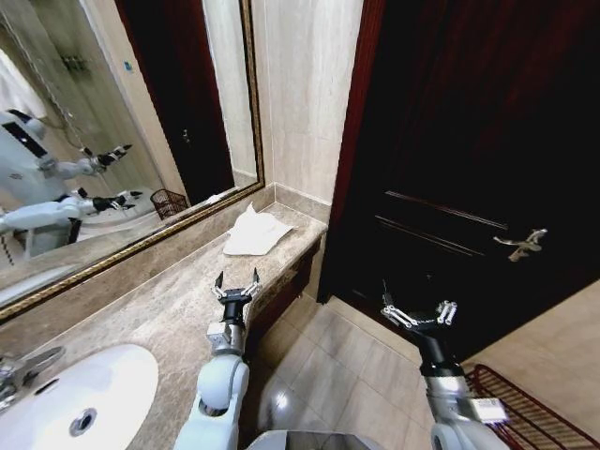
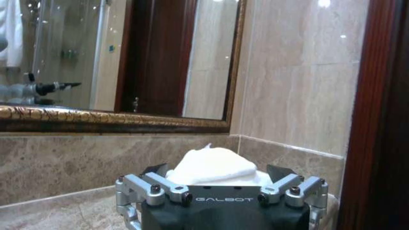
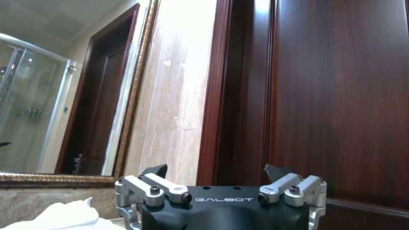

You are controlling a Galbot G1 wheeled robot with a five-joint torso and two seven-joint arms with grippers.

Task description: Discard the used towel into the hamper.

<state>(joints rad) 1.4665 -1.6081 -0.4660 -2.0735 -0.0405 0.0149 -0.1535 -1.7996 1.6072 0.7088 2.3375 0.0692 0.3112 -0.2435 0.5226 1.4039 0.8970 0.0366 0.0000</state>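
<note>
Inventory as I read it from the remote station, left to right in the head view.

One sink (image 1: 70,398), white, at 8 o'clock, set into the counter, with one faucet (image 1: 23,366) at its left edge.

One mirror (image 1: 112,122), gold-framed, at 10 o'clock above the counter.

One stone counter (image 1: 159,309), running from 8 o'clock up toward centre.

One left gripper (image 1: 237,284), just below centre, over the counter's front edge; its two fingers stand spread, holding nothing.

One towel (image 1: 255,232), white and crumpled, lying on the far end of the counter just above centre, at 12 o'clock from the left gripper and apart from it. The left wrist view shows the towel (image 2: 212,166) straight ahead past the spread fingertips.

One dark wooden door (image 1: 469,159), at 2 o'clock, with one lever handle (image 1: 521,245).

One right gripper (image 1: 418,317), at 5 o'clock over the tiled floor, fingers apart and empty.

One hamper (image 1: 525,412), reddish-brown wire, at 4 o'clock in the corner, partly cut off, just beside the right arm.
</note>
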